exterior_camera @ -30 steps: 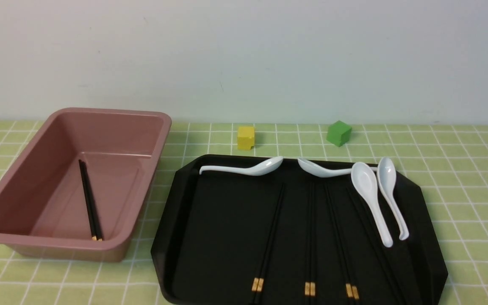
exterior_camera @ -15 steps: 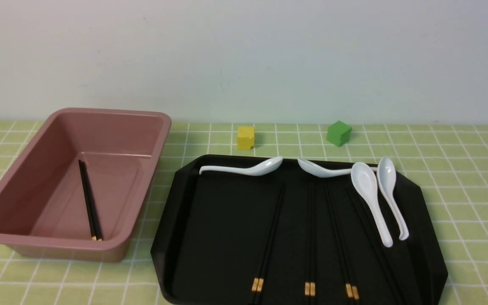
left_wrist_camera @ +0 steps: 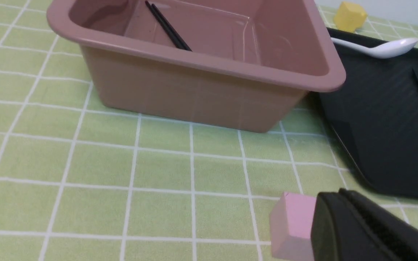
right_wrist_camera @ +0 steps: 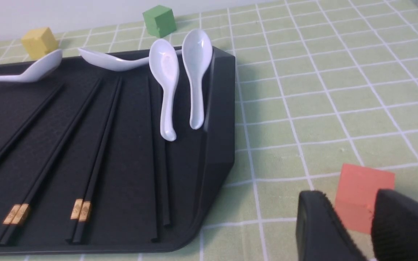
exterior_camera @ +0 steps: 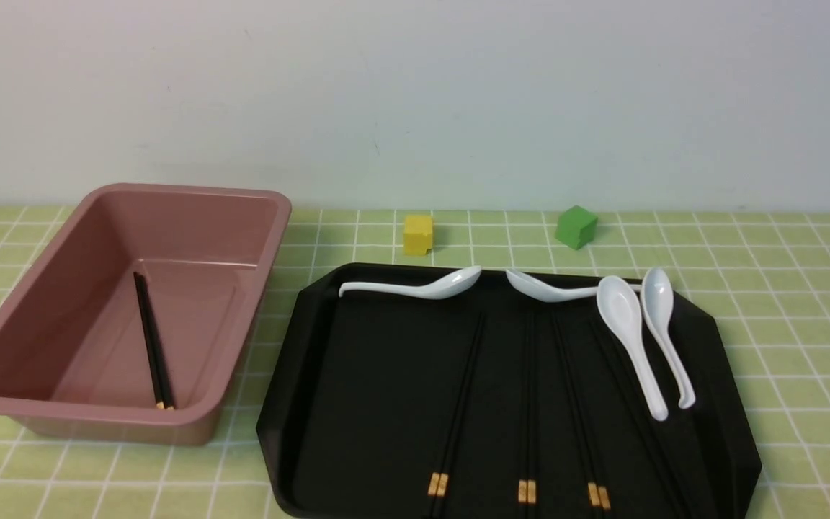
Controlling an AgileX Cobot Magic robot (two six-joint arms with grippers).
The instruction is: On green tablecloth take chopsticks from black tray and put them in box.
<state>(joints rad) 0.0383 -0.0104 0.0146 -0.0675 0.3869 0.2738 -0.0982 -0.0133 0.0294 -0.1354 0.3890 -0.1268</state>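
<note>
The green tablecloth [exterior_camera: 782, 288] covers the table. The box [exterior_camera: 192, 189] stands at the left with one pair of chopsticks [exterior_camera: 152, 342] lying in it, also seen in the left wrist view [left_wrist_camera: 167, 27]. The black tray [exterior_camera: 386, 375] lies to its right and holds several pairs of chopsticks [exterior_camera: 528, 404], gold bands toward the near edge. Neither gripper shows in the front view. My left gripper [left_wrist_camera: 339, 194] is shut and empty, low over the cloth near the box's near corner. My right gripper [right_wrist_camera: 350, 199] is open and empty, over the cloth right of the tray [right_wrist_camera: 220, 127].
Several white spoons [exterior_camera: 631, 339] lie along the tray's far and right side. A yellow cube [exterior_camera: 418, 233] and a green cube [exterior_camera: 576, 225] sit behind the tray. A pink cube [left_wrist_camera: 292, 224] sits beside my left gripper. An orange cube [right_wrist_camera: 361, 188] sits just beyond my right gripper.
</note>
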